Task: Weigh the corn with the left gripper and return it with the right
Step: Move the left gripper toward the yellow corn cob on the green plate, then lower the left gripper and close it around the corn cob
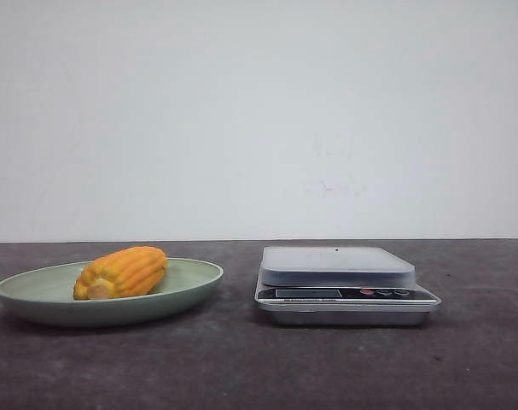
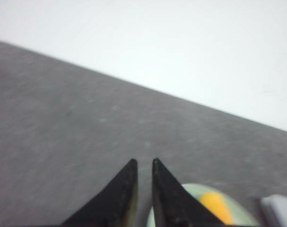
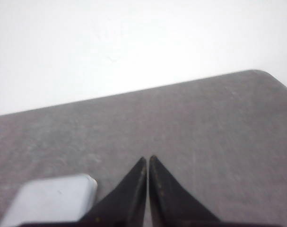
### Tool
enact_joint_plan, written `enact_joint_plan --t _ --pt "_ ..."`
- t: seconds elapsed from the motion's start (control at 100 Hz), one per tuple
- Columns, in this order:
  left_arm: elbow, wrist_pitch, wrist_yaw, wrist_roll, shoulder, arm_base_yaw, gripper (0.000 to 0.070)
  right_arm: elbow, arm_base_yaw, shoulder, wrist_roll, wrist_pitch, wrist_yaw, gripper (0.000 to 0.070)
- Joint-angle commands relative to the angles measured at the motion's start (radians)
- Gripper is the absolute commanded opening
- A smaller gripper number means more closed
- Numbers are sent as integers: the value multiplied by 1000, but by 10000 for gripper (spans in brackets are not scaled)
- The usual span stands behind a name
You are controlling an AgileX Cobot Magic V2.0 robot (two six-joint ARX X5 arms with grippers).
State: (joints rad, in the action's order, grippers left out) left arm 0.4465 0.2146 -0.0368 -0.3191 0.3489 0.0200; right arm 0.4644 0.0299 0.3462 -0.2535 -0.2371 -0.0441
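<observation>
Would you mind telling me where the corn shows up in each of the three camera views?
Front view: the corn lies on the green plate, left of the scale.
Left wrist view: a yellow-orange sliver at the lower edge, beside the left gripper.
Right wrist view: not in it.
Shared landmark: the scale, showing in all three views.

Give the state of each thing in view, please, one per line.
Stubby orange-yellow corn cob: lying on its side in the plate.
Pale green shallow plate: holding the corn.
Silver digital scale: platform bare.
Left pincer: nearly shut, empty.
Right pincer: shut, empty.
</observation>
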Motion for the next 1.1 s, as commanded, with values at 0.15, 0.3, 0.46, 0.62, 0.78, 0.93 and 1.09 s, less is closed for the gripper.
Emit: enact_joint_plan --t 0.15,0.3,0.46,0.62,0.78,0.93,1.09 --pt "270 121 -138 -10 271 19 362 175 5 148 -33 -61 -126 415" --pt "398 137 -143 -3 467 127 350 256 26 211 -24 -133 -175 415" --pt "485 137 -26 40 692 307 354 320 39 264 -10 -193 -222 432" --pt "508 129 75 74 919 425 357 365 45 299 7 -242 -245 432" --pt "508 124 92 55 1104 470 360 370 47 300 28 -269 -244 432" --pt "508 105 93 40 1214 481 367 370 47 299 41 -285 -243 432" --pt "508 102 94 37 1263 491 362 370 47 299 45 -290 -237 431"
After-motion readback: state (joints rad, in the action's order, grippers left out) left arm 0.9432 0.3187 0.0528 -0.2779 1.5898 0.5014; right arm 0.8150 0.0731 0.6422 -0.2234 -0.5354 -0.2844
